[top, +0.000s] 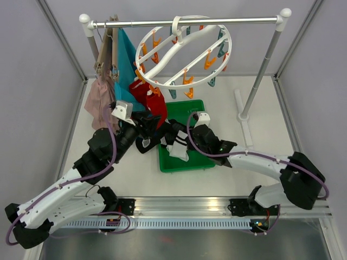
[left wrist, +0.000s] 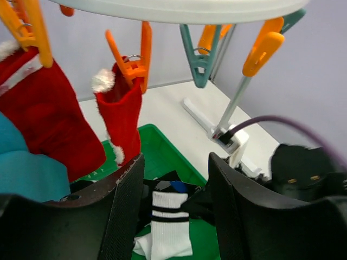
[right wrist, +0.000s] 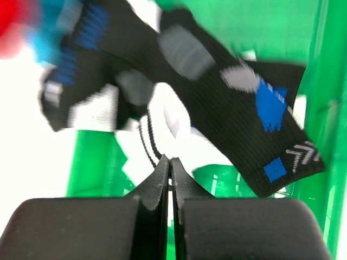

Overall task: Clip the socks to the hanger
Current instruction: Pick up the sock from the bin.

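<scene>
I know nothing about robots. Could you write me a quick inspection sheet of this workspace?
Surface: white table, green tray on it.
Job's things: two red socks clipped to the round white hanger; black blue-marked sock and white striped sock in the tray.
Clutter: teal cloth and pink garment hanging on the rail.
Hands: left hand open, empty; right hand shut, gripping the white striped sock.
Cables: purple cables along both arms.
Surroundings: grey walls, metal rail on white posts.
</scene>
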Robot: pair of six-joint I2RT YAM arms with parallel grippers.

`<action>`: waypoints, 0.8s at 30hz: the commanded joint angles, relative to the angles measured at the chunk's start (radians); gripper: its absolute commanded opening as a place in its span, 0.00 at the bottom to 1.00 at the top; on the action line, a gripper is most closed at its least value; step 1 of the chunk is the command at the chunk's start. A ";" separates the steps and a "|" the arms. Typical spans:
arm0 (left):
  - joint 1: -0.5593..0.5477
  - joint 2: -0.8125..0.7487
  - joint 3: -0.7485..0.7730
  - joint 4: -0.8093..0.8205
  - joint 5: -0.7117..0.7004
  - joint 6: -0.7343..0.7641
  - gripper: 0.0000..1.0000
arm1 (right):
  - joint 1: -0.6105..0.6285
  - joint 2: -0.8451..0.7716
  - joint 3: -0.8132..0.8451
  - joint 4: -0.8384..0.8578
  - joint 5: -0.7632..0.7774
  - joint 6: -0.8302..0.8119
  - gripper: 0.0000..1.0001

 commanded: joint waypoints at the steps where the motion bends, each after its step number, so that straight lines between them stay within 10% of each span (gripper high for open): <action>1: 0.003 -0.005 -0.013 0.065 0.130 0.025 0.57 | 0.030 -0.138 -0.022 0.013 0.091 -0.053 0.00; 24: 0.164 0.239 0.051 0.226 0.821 -0.121 0.66 | 0.058 -0.704 0.095 -0.153 -0.132 -0.377 0.00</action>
